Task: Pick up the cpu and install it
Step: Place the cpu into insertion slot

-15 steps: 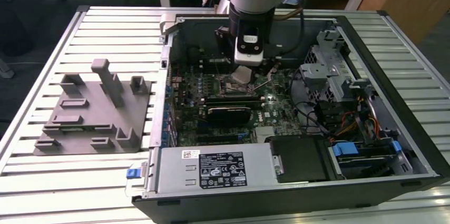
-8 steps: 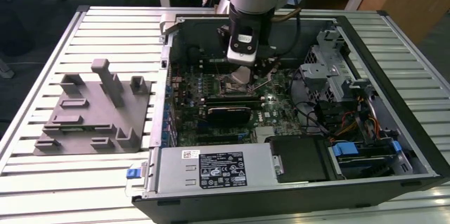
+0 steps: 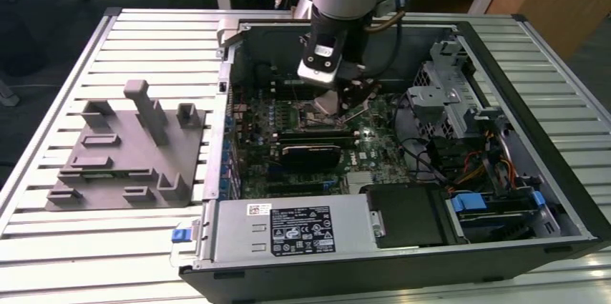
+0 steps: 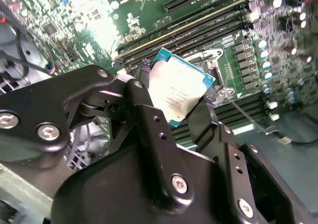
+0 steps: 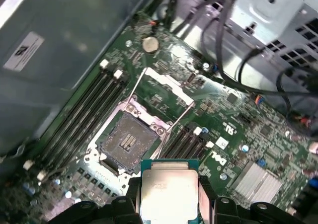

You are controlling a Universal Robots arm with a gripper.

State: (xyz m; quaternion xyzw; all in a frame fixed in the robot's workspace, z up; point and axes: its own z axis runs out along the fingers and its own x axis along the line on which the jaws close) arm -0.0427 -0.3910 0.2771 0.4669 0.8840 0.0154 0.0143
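My gripper [image 3: 336, 101] hangs inside the open computer case [image 3: 534, 68], shut on the cpu [image 3: 328, 101]. In both wrist views the cpu [image 4: 176, 87] [image 5: 169, 190] is a flat silver square with a green rim, clamped by its edges between the two black fingers [image 4: 146, 110]. It is held tilted a little above the motherboard [image 5: 233, 134]. The open socket [image 5: 128, 140] lies bare on the board just beyond the chip, its metal load frame [image 5: 166, 85] swung up. In the exterior view the socket [image 3: 308, 114] sits directly below the gripper.
Memory slots [image 5: 84, 119] flank the socket, with a heatsink [image 5: 256, 182] and loose black cables [image 5: 248, 65] nearby. A drive cage [image 3: 448, 96] and the power supply [image 3: 286, 229] crowd the case. A grey fixture block [image 3: 124, 146] lies on the slatted table [image 3: 57, 247].
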